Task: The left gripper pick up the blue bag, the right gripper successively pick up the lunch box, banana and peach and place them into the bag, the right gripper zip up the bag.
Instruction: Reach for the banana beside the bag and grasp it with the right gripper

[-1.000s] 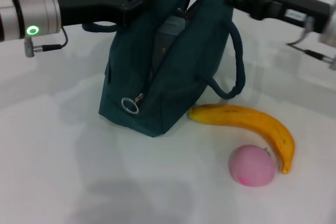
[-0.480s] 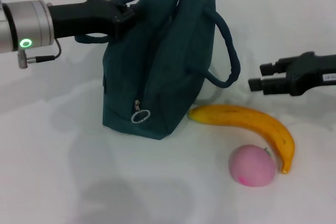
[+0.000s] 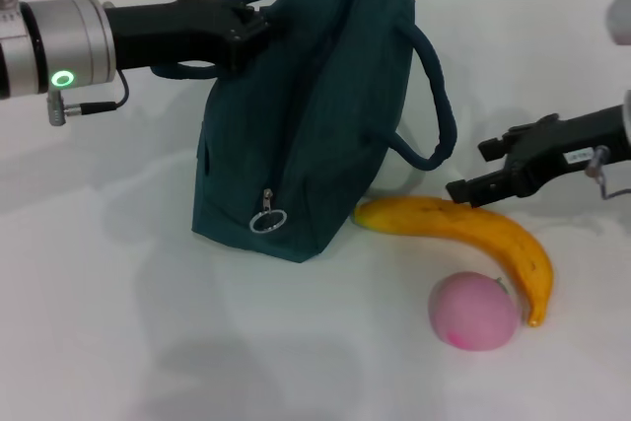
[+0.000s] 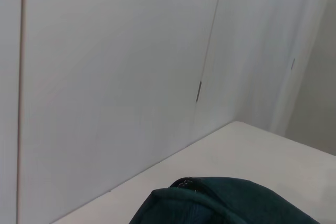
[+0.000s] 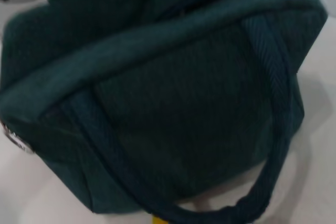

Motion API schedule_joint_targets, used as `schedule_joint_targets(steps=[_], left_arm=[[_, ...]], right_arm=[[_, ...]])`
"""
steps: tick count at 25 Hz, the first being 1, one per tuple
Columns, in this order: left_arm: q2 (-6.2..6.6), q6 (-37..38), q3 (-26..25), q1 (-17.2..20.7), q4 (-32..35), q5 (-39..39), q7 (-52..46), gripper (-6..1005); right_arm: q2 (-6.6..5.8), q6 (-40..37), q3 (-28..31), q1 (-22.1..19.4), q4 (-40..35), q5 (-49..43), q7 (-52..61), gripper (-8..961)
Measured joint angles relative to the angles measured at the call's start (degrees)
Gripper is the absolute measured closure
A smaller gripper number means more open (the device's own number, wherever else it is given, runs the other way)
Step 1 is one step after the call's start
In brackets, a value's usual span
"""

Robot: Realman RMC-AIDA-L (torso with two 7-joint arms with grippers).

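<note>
The blue bag (image 3: 306,125) stands upright on the white table, held up at its top. My left gripper (image 3: 251,22) is shut on the bag's upper edge by the near handle. The zipper's ring pull (image 3: 268,219) hangs low on the front end. Just right of the bag lies the banana (image 3: 473,232), with the peach (image 3: 473,311) in front of it. My right gripper (image 3: 473,170) is open, hovering just behind and above the banana's middle. The right wrist view shows the bag's side (image 5: 173,103) and a sliver of banana (image 5: 160,220). The lunch box is out of view.
The bag's loose far handle (image 3: 439,115) loops out toward my right gripper. The white table (image 3: 118,322) spreads in front and to the left. A pale wall (image 4: 115,77) rises behind the table in the left wrist view.
My right gripper left the bag's top, swung out to the right and has come down close over the banana. The bag has shifted slightly in my left gripper's hold.
</note>
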Motion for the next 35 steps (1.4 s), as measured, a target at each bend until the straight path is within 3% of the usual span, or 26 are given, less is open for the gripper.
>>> schedule_joint_targets(steps=[5, 14, 29, 35], left_arm=[[0.08, -0.1, 0.0, -0.1, 0.0, 0.4, -0.3, 956], [0.10, -0.2, 0.0, -0.2, 0.0, 0.3, -0.4, 956], [0.10, -0.2, -0.3, -0.2, 0.0, 0.0, -0.4, 956], [0.10, -0.3, -0.5, -0.3, 0.0, 0.0, -0.4, 956]], right_arm=[[0.06, 1.6, -5.7, 4.3, 1.2, -3.5, 3.5, 111], [0.57, 3.0, -12.8, 10.4, 5.3, -8.3, 8.2, 116], [0.66, 6.5, -17.5, 13.6, 11.5, -9.3, 9.2, 126], [0.60, 6.4, -17.5, 13.6, 11.3, -9.2, 9.2, 196]])
